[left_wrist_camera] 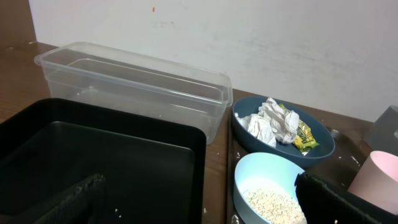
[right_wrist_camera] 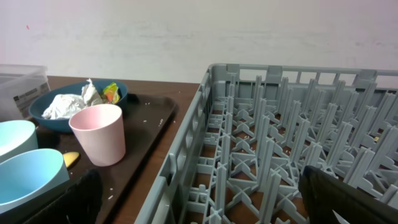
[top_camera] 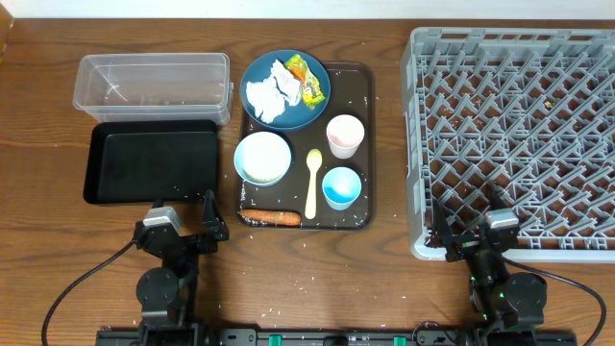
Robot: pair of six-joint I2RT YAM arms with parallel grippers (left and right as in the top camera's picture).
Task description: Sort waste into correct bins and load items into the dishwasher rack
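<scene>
The dark blue plate (top_camera: 285, 89) holds crumpled white paper (top_camera: 272, 91) and a yellow wrapper (top_camera: 310, 85). The light blue bowl (top_camera: 262, 158) holds rice grains (left_wrist_camera: 270, 204). The pink cup (top_camera: 345, 135), light blue cup (top_camera: 341, 186), yellow spoon (top_camera: 313, 181) and carrot stick (top_camera: 271, 218) lie on the brown tray (top_camera: 363, 106). The clear box (top_camera: 154, 86) and black tray (top_camera: 144, 163) sit at the left, the grey rack (top_camera: 519, 135) at the right. My left gripper (top_camera: 184, 213) is open and empty at the black tray's front edge. My right gripper (top_camera: 468, 223) is open and empty at the rack's front left corner.
Loose rice grains are scattered on the brown tray and the wooden table (top_camera: 327, 279) in front of it. A white wall stands behind the table. Both arm bases sit at the table's front edge.
</scene>
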